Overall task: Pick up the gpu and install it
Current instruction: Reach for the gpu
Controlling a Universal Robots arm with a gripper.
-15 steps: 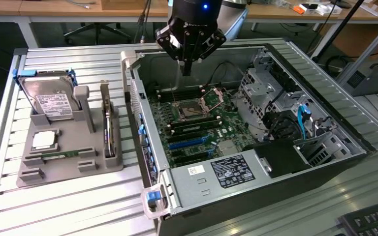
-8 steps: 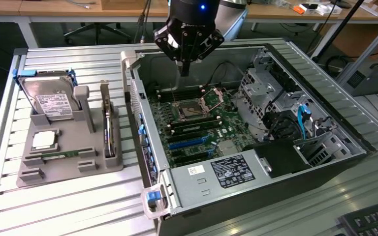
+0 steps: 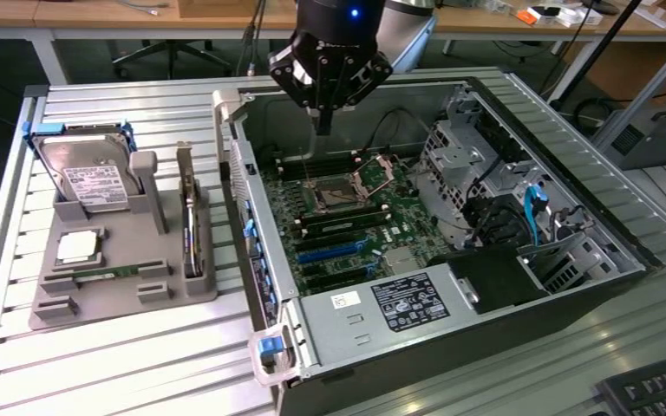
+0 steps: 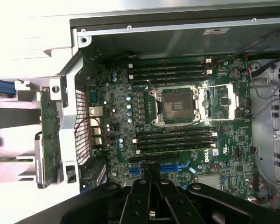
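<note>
Exterior view: gpu [image 3: 190, 224] upright in holder [image 3: 125, 290], end effector [image 3: 323, 121] pressed together, empty, above case [image 3: 237, 173]. Wrist view: motherboard [image 4: 233, 154] close. Slatted worktop [image 3: 114, 373]; perhaps a lab.

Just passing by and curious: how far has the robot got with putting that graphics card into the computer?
Barely started. Done: nothing visible; the gpu stands in the gray holder, outside the computer case. In hand: nothing; the gripper hangs over the motherboard, fingers shut and empty. Left: both picking the card up and seating it on the board.
</note>
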